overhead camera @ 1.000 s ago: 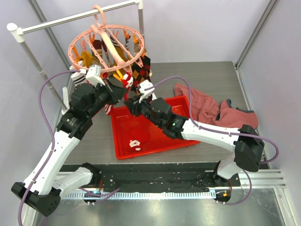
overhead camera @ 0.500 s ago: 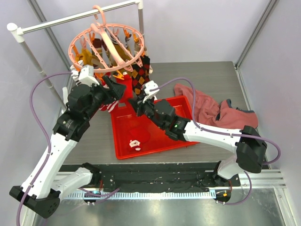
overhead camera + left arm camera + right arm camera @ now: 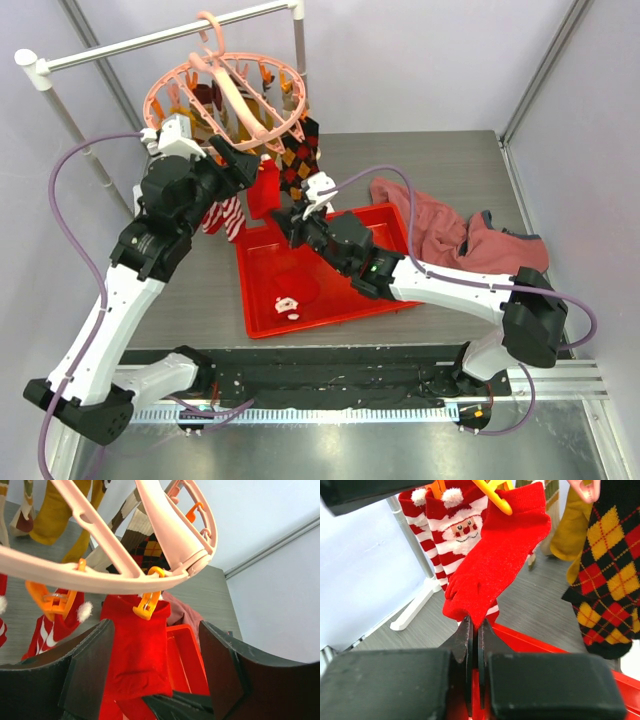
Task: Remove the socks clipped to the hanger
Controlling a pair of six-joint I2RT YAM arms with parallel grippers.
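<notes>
Barely begun: one sock point(image 3: 287, 304) in the tray point(image 3: 268, 268), others clipped to the hanger point(image 3: 232, 88); left gripper point(image 3: 155, 630) gapes, right gripper point(image 3: 472, 625) pinches red sock point(image 3: 505, 545).

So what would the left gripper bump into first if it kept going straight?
Probably the red sock hanging from an orange peg; it sits right between the open jaws of the left gripper.
</notes>
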